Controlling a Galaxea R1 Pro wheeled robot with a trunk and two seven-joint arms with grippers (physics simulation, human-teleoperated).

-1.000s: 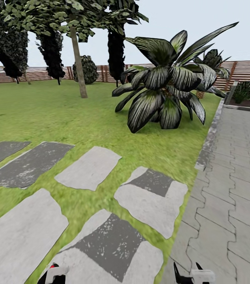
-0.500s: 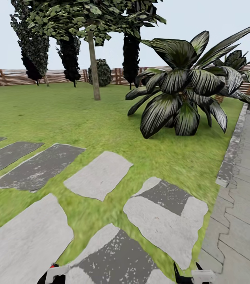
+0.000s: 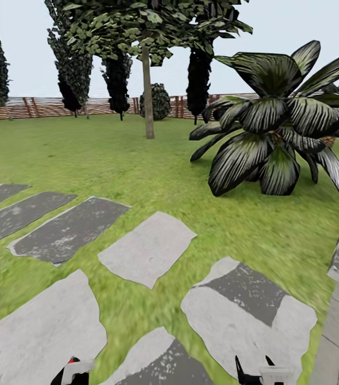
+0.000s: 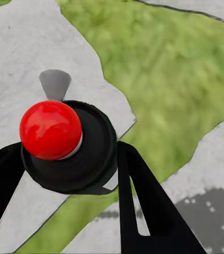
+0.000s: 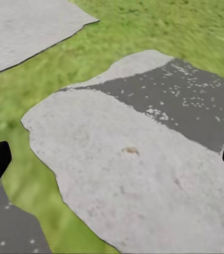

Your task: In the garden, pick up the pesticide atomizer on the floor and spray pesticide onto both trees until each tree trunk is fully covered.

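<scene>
Left claw (image 4: 64, 174) pinching a black-collared sprayer (image 4: 69, 145) with a red knob, above grey stepping stones (image 3: 147, 247). Right claw (image 5: 112, 159) spread wide over a stone slab. Far across the lawn (image 3: 110, 155), a tree trunk (image 3: 148, 96) standing left of a big palm (image 3: 276, 123), before the fence (image 3: 36, 107).

Green lawn (image 3: 137, 160) carries pale grey stepping stones (image 3: 148, 248) blotched dark charcoal. Beyond the stones, a palm (image 3: 276, 133) shows near-black leaves streaked white. A grey-tan tree trunk (image 3: 148, 96) stands before the brown slatted fence (image 3: 36, 107). A glossy red knob (image 4: 51, 129) tops a black cap (image 4: 90, 153).
</scene>
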